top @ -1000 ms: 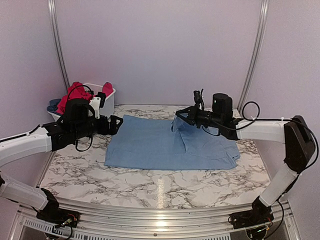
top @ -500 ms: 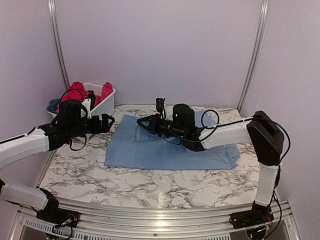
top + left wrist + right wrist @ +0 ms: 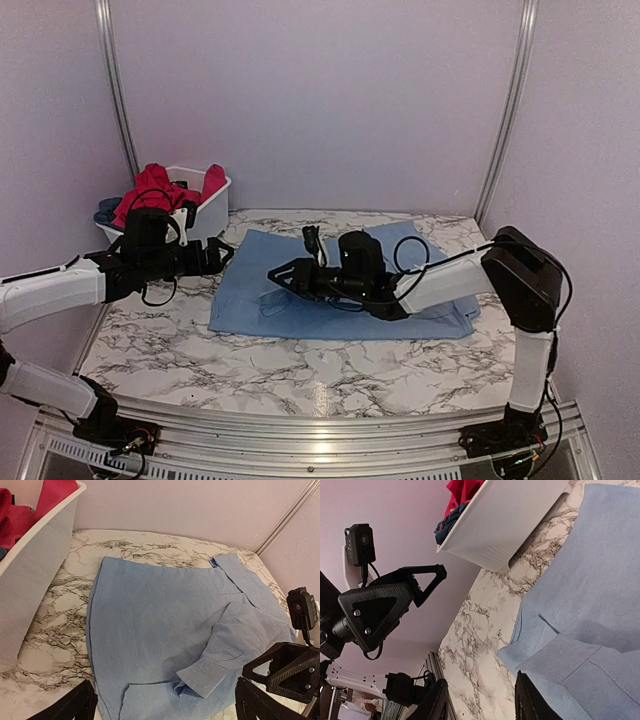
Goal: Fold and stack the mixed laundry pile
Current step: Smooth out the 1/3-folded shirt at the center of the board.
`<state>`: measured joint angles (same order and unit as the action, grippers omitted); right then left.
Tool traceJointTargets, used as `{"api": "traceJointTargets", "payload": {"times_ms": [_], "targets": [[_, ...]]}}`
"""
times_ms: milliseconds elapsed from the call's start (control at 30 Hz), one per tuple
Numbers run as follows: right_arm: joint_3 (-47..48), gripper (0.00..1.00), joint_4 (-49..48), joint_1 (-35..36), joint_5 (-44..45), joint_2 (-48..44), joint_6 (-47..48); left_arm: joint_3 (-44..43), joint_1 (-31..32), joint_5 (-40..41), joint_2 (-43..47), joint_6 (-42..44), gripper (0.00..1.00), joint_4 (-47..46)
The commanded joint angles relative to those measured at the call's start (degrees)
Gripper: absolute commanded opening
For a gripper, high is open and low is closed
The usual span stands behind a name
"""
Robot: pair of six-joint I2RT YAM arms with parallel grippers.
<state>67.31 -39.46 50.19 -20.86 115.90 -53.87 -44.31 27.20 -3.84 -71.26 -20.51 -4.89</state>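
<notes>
- Now, left gripper (image 3: 218,254): jaws spread wide, nothing between them. It hangs over the table (image 3: 300,372) just beside the shirt's left edge, between the basket and the shirt, touching neither.
- Right gripper (image 3: 284,276): jaws parted to a middling gap, nothing held. It hovers well above the left part of the shirt. No fingertip touches the cloth.
- Shirt (image 3: 245,295): light blue, spread flat on the marble, mid-table. One sleeve (image 3: 220,647) is folded across the body. Its cuff (image 3: 202,676) lies on the shirt near the near edge, just in front of the right gripper and apart from it.
- Basket (image 3: 208,212): white plastic, far left corner of the table, beside the shirt but apart from it. Heaped above the rim.
- Basket contents: red cloth (image 3: 150,185) in two lumps, one at the left and one at the far rim. Cannot tell whether these are one garment or several. Dark blue cloth (image 3: 108,210) hangs out at the left side, under the red.
- Count: 2 arms, 2 grippers, 1 basket, 1 shirt on the table, 2 red lumps, 1 dark blue piece showing.
</notes>
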Motion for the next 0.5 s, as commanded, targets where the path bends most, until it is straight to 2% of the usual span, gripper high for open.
{"api": "traceJointTargets", "payload": {"times_ms": [0, 133, 267, 367, 467], "targets": [[-2.4, 0.41, 10.7, -0.4, -4.0, -10.4, 11.5, 0.4, 0.2, -4.7, -2.1, -1.9, 0.99, -4.0], [-7.1, 0.4, 19.3, -9.2, -2.1, -19.5, 17.8, -1.3, 1.8, -6.2, -6.3, -2.5, 0.99, -4.0], [-6.3, 0.38, 31.2, -18.1, 0.4, -21.9, 26.4, -4.1, 5.1, -6.3, -11.7, -3.3, 0.99, -1.6], [-4.8, 0.37, 38.8, -20.9, 1.3, -21.2, 31.4, -4.5, 7.4, -7.3, -15.0, -5.2, 0.99, -1.4], [-6.4, 0.37, 42.2, -22.8, 3.9, -22.1, 33.7, -3.7, 9.0, -7.6, -17.0, -9.3, 0.93, -1.6]]}}
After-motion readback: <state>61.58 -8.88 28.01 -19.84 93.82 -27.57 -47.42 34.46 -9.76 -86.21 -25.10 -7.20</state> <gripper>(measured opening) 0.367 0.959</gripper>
